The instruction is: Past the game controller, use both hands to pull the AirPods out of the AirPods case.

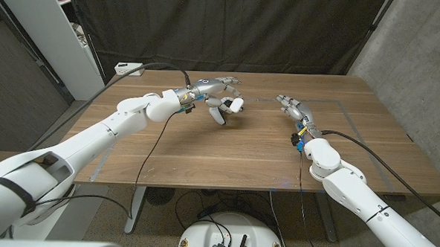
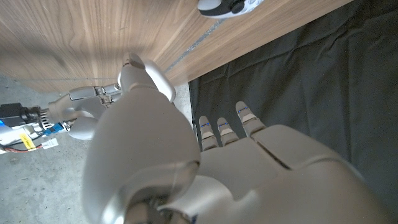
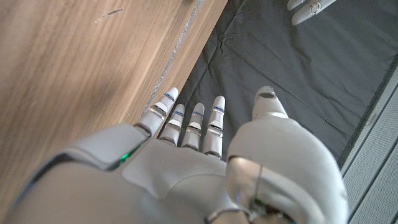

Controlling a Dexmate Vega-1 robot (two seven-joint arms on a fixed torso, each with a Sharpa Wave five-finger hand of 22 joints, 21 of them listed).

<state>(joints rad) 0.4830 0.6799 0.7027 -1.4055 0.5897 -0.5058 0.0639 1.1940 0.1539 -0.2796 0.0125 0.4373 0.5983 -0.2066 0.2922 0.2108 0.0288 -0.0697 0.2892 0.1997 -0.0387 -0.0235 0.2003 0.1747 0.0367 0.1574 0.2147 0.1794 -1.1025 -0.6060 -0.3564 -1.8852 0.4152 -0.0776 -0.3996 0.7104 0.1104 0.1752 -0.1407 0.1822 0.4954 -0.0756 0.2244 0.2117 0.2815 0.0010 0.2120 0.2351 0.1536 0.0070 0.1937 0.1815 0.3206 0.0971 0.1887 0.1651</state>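
A white game controller [image 1: 229, 108] with dark parts is held above the wooden table [image 1: 226, 153], left of the middle and toward the far edge; its edge also shows in the left wrist view [image 2: 227, 6]. My left hand [image 1: 214, 88] is holding it. My right hand [image 1: 291, 106] is a short way to the controller's right, low over the table, fingers [image 3: 193, 121] straight and apart, holding nothing. The right hand [image 2: 81, 115] also shows in the left wrist view.
A small white box [image 1: 129, 67] with a black cable sits at the table's far left corner. A black curtain [image 1: 231, 27] hangs behind the table, and a white shelf unit [image 1: 57, 27] stands at the far left. Bare wood lies between the hands and the near edge.
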